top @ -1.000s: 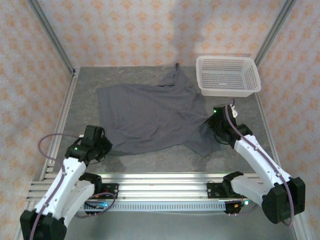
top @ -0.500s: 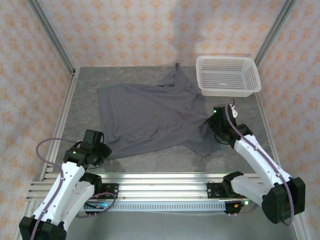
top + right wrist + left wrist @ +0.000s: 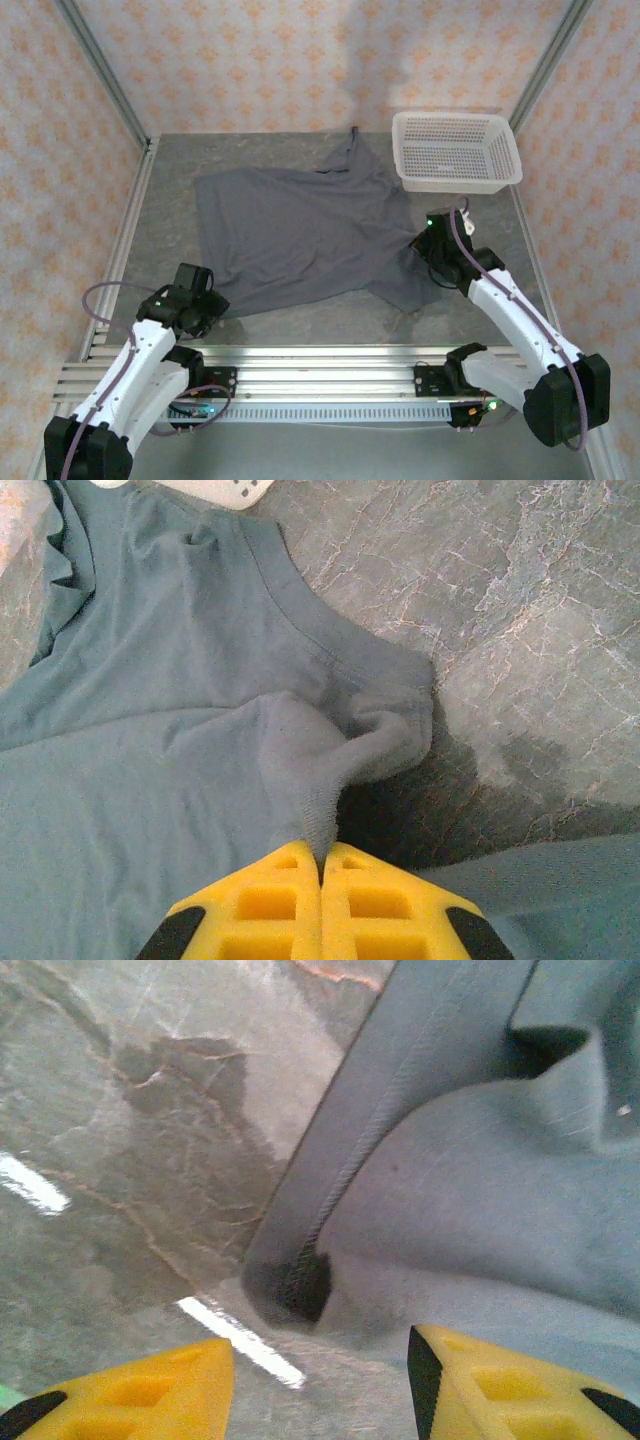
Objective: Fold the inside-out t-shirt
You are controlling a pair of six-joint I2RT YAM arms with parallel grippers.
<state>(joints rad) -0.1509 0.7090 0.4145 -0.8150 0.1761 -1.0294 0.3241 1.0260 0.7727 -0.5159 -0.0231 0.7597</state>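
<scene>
Along the near edge runs a ribbed aluminium rail (image 3: 330, 360) where both white arms are bolted. The left arm bends up and forward from its base, its black wrist tipped down over the near-left part of the table (image 3: 300, 320), a grey stone-patterned top with pale veins. The left gripper (image 3: 320, 1400) has its blocky yellow fingers spread with nothing between them. Just ahead of them, a hemmed corner of the inside-out t-shirt (image 3: 300, 230) rests on the table, its stitched edge band rolled over. The shirt is soft, wrinkled slate-grey cloth spread roughly flat across the middle of the table, with one flap drooping toward the near right. The right arm stretches diagonally from its near-right base to that side of the shirt, wrist angled down. The right gripper (image 3: 321, 865) has its yellow fingers pressed together on a raised ridge of fabric, which puckers into a bunched fold beside a sleeve hem. Farther back at the right stands a white plastic mesh basket (image 3: 455, 150), rectangular with rounded corners, just beside the shirt's far edge.
</scene>
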